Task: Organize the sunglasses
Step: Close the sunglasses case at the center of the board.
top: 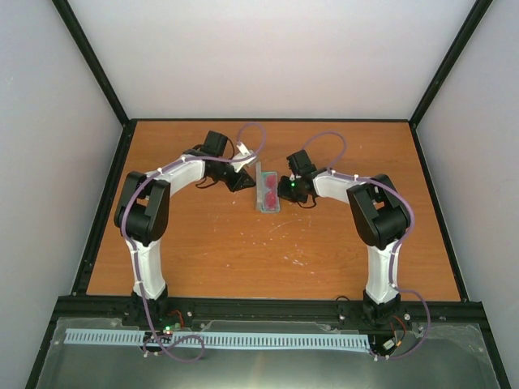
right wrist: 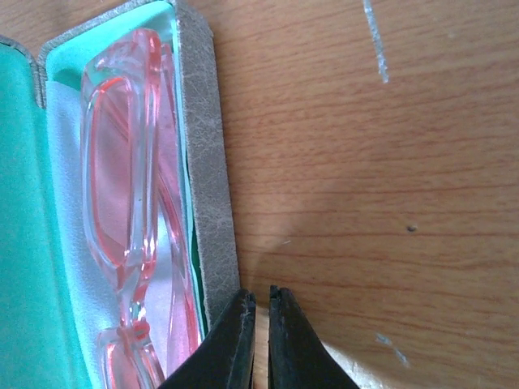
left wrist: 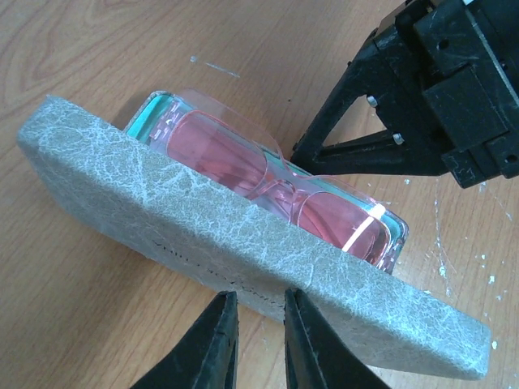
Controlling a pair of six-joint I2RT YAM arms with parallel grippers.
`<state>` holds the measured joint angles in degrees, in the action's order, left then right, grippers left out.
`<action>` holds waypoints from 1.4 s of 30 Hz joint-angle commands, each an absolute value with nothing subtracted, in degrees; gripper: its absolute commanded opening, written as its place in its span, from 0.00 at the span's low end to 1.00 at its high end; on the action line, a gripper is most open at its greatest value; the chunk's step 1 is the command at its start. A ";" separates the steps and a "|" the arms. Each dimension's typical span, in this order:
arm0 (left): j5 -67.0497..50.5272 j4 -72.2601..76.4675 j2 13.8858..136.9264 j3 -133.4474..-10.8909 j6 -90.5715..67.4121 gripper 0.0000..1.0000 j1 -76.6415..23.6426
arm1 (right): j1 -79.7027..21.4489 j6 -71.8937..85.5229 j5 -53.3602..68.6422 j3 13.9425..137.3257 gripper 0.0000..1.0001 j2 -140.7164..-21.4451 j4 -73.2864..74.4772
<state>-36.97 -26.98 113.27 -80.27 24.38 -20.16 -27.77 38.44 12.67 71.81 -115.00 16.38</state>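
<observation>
The pink-red sunglasses lie folded inside the open grey case at mid-table. In the left wrist view the sunglasses sit behind the case's half-raised grey lid. My left gripper is at the lid's outer lower edge, its jaws a narrow gap apart with only table between them. My right gripper is shut and empty, its tips against the table beside the case's grey right wall. The sunglasses rest on a pale cloth over the teal lining.
The two grippers flank the case closely on the left and right. A finger of the right gripper stands just beyond the case in the left wrist view. Black frame rails bound the orange table.
</observation>
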 commanded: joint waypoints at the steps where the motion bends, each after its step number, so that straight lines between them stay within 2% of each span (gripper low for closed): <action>1: -38.97 -25.81 114.06 -82.57 22.90 0.19 -20.29 | -27.64 38.61 13.77 72.08 0.06 -116.52 15.15; 10: -39.64 -26.24 115.79 -85.57 22.01 0.19 -21.46 | -27.68 38.57 15.02 72.29 0.07 -117.28 13.98; 42: -39.92 -26.00 120.32 -84.11 22.28 0.17 -25.50 | -27.44 38.45 15.82 69.97 0.06 -115.79 10.96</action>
